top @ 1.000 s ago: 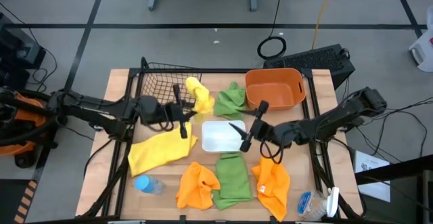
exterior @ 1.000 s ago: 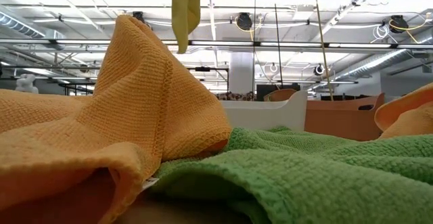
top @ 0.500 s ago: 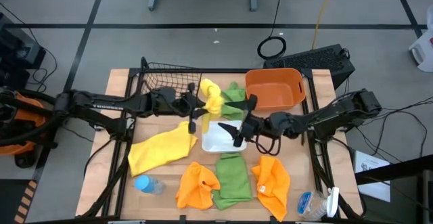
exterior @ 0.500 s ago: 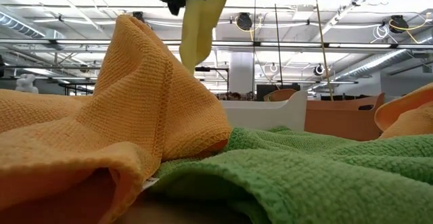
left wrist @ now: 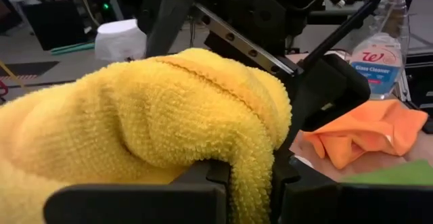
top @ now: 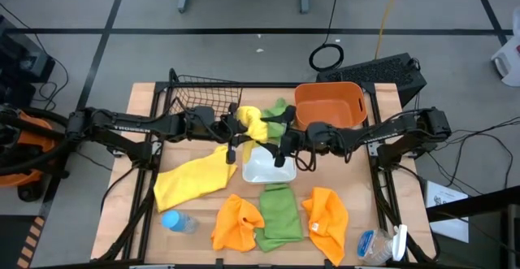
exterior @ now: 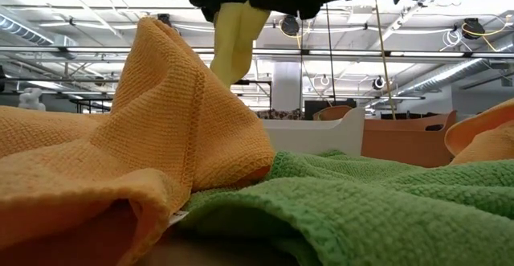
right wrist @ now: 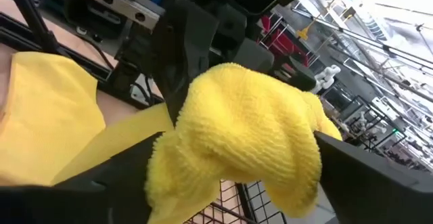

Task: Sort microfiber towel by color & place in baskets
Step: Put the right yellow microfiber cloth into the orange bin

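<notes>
Yellow microfiber towel (top: 252,121) bunched in the air between both grippers, seen from above over the far edge of the white tray (top: 262,165), left gripper (top: 236,131) clamped on it, right gripper (top: 279,135) meeting it from the other side with fingers spread around the bunch. Second yellow towel (top: 191,179) flat beside the tray, long axis slanting toward the black wire basket (top: 193,100). Wire basket, orange tub (top: 329,106) and tray all holding nothing. Green towel (top: 280,111) heaped just beside the tub; another green one (top: 279,212) between two orange towels (top: 236,221) at the near edge. From table height: yellow cloth (exterior: 233,41) hanging downward. Left wrist view: yellow bunch (left wrist: 149,122) pinched between dark fingers (left wrist: 223,183); spray bottle (left wrist: 379,45) labelled "Walgreens Glass Cleaner". Right wrist view: same bunch (right wrist: 237,136) between the spread fingers.
</notes>
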